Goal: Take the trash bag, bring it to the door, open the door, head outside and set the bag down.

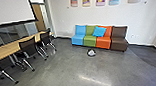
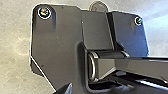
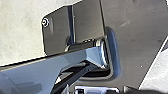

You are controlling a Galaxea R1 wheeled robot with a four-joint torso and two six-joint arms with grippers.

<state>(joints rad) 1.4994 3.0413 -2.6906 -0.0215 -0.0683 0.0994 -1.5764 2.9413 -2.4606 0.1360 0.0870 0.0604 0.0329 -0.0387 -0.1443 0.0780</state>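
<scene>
A small white bundle with dark edges, which looks like the trash bag, rests on the grey floor in front of the row of seats in the head view. Its finer shape is blurred. At the back left, a tall brown panel, possibly a door, stands partly behind the white screen. Both wrist views show the robot's own dark plate and jointed bar with floor around them. How my left and right grippers stand cannot be made out.
A seat row in blue, green, orange and brown, with a blue cushion, stands along the back wall. At the left are a long wooden table and black wheeled chairs. A white screen hangs above.
</scene>
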